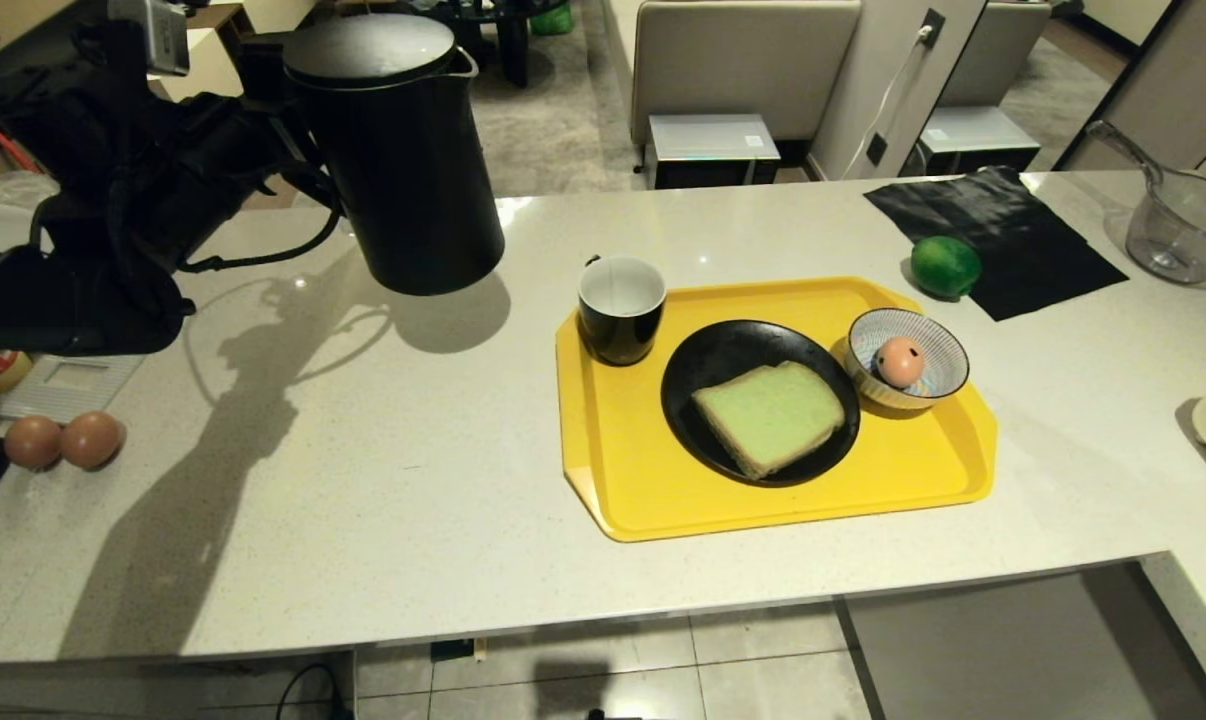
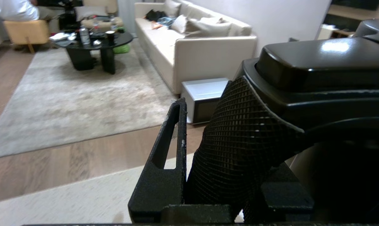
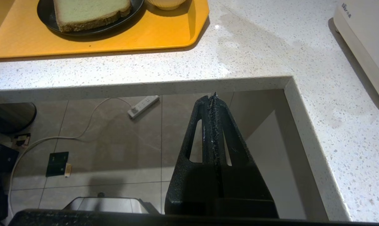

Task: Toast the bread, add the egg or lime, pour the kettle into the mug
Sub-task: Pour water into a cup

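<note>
Kettle [image 1: 403, 150] above white counter [image 1: 363, 450], living room beyond

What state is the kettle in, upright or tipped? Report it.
Close to upright, barely leaning. The kettle is held off the counter by the left gripper, shut on its handle, lid on; its shadow lies below.
</note>
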Robot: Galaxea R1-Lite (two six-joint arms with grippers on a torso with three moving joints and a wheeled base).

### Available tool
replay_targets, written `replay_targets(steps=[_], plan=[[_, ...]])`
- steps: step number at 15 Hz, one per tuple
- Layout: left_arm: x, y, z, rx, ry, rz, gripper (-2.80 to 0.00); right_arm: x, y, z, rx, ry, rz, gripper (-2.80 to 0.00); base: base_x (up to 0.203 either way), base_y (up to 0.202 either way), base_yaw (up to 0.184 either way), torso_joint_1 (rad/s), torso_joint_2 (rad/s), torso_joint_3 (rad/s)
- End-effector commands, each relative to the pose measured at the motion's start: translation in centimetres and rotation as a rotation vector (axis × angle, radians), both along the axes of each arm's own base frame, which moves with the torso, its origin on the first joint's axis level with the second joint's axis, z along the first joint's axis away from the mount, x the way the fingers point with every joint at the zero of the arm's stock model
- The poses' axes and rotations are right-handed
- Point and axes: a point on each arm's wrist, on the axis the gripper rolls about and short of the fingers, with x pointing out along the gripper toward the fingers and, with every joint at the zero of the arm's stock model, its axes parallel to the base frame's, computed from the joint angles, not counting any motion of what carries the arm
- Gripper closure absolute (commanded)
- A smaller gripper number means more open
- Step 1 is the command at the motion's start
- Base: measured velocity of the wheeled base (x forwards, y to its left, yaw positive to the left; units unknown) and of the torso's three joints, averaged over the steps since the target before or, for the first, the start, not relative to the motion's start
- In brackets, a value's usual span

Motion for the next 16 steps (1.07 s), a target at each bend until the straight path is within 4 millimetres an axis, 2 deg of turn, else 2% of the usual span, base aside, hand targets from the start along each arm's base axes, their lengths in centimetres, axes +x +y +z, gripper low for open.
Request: replay_targets(steps=[1, 6, 16], plan=[[-2.0, -0.2, 2.2, 0.0, -0.05, -0.007, 0.0, 0.2, 0.0, -0.7, 0.001, 0.027, 0.0, 0.0, 0.0, 0.0, 0.0, 0.0, 0.0, 0.0], [-5.7, -0.1, 5.4, -0.001, -0.087, -0.008, 0.0, 0.2, 0.0, -0.7, 0.001, 0.027, 0.0, 0.0, 0.0, 0.0, 0.0, 0.0, 0.0, 0.0], [-7.2, 0.0, 6.5, 0.008, -0.085, 0.003, 0.0, 0.2, 0.0, -0.7, 0.001, 0.027, 0.0, 0.0, 0.0, 0.0, 0.0, 0.0, 0.0, 0.0]])
